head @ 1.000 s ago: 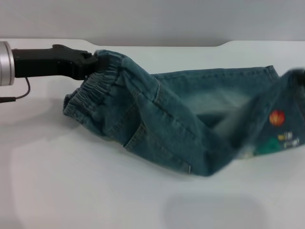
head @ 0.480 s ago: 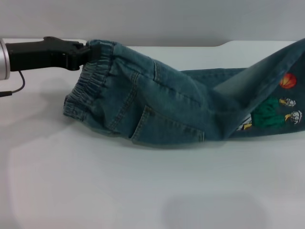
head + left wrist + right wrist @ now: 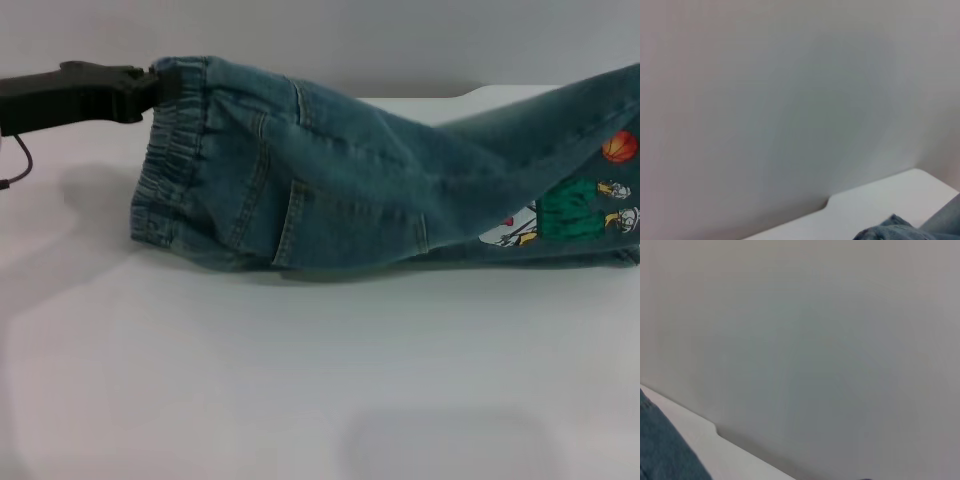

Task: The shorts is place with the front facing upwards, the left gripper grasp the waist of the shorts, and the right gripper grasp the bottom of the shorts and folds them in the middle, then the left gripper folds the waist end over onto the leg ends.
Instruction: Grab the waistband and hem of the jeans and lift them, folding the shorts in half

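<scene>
The blue-green denim shorts [image 3: 340, 180] hang stretched across the head view, lifted at both ends, their lower fold resting on the white table [image 3: 300, 380]. My left gripper [image 3: 150, 88] is shut on the waist of the shorts [image 3: 170, 160], the gathered elastic band at the left. The bottom of the shorts [image 3: 615, 190], with the cartoon basketball embroidery [image 3: 570, 215], rises to the right edge of the picture. My right gripper is out of view beyond that edge. A scrap of denim [image 3: 900, 231] shows in the left wrist view, and another strip of denim [image 3: 665, 450] in the right wrist view.
The white table stretches in front of the shorts. A grey wall [image 3: 400, 40] stands behind it. The table's far edge has a step [image 3: 470, 92] behind the shorts. A thin black cable [image 3: 15, 165] hangs under my left arm.
Both ends of the shorts have risen. The waist end went up with my left gripper, and the near layer has moved back over the far one, while the embroidery still faces me.
</scene>
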Tool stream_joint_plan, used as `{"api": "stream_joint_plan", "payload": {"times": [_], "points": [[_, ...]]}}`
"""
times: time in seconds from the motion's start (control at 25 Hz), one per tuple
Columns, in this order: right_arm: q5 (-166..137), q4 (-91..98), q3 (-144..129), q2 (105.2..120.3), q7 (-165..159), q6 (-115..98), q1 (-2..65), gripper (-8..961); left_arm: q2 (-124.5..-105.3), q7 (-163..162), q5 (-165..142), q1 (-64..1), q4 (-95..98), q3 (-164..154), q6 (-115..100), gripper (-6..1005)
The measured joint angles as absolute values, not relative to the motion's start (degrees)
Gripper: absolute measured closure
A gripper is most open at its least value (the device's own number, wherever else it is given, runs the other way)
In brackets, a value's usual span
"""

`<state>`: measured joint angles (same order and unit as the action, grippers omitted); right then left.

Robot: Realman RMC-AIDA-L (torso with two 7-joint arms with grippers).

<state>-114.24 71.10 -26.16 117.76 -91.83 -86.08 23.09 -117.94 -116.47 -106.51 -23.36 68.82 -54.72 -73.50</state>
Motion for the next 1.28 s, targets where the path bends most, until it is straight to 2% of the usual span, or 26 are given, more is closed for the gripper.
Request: {"api": "stream_joint_plan", "payload": {"times": [0.48,1.28], "points": [[-114.5,66.3,-26.6,116.94,-90.2,-80.6,22.6,937,-117.87,-116.6,-104.4,-22.7,69.3,-54.6,-68.8,945],[-118.2,60.4,-27.6,117.30,-87.9,-75.3,25.5,937,-117.87,-116.6,-104.9,-22.5,67.4,-56.1,-62.5,944]]}}
